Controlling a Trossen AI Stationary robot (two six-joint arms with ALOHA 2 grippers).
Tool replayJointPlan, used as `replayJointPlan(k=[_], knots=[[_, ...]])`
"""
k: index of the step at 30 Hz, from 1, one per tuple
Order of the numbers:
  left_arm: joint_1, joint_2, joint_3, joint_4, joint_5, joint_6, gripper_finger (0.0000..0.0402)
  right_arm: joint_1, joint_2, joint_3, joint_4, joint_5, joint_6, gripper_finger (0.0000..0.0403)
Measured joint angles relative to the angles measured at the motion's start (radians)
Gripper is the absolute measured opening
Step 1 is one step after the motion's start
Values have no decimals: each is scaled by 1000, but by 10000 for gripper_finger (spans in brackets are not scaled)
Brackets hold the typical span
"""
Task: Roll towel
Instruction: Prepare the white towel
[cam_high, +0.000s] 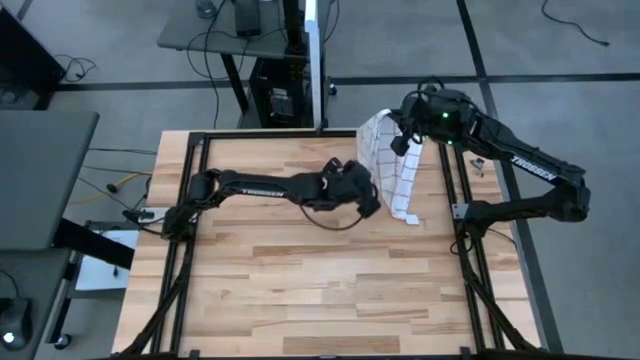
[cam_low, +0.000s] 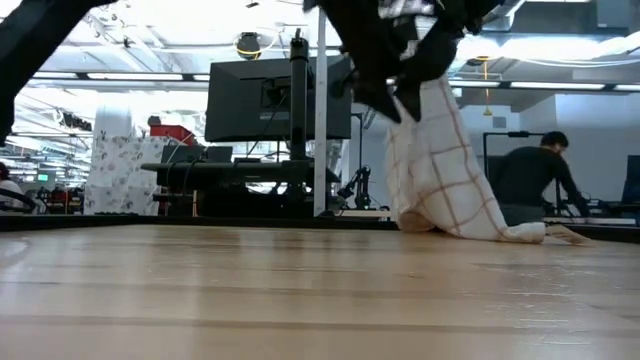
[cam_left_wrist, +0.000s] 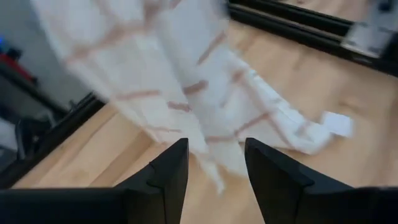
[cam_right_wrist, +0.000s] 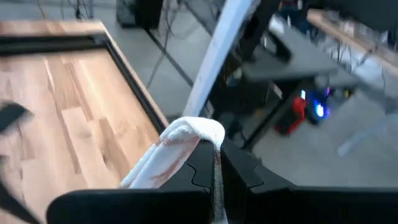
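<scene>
Nearest you, the wooden table lay bare. Farther in, at mid-table, your left gripper stood with its fingers apart, just short of the towel, gripping nothing. At the far right, your right gripper was clamped on the towel's upper edge, holding it aloft so its tail and white corner tag trailed on the boards. You seemed to be still spreading, not rolling: the next move called for laying the cloth flat.

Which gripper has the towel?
The right gripper, shut on the towel and holding it up at the table's far edge. The left gripper is open beside it.
</scene>
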Motion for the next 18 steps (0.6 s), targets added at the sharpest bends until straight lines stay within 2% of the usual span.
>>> replayJointPlan(k=[3,5,8,12,15,18], knots=[[-42,-1,0,4,1,48,140,4,49,0,-64,28,18,0],[-61,-1,-2,5,3,24,140,10,84,0,-73,29,27,0],[-75,-4,-45,40,-15,-100,140,34,139,0,-76,31,53,0],[-71,-1,-114,88,-126,-250,140,79,191,0,-53,30,53,0],[-50,-4,-163,180,-109,-235,140,103,202,0,-19,26,50,0],[-36,-1,-183,181,-81,-217,140,125,195,0,9,25,38,0]])
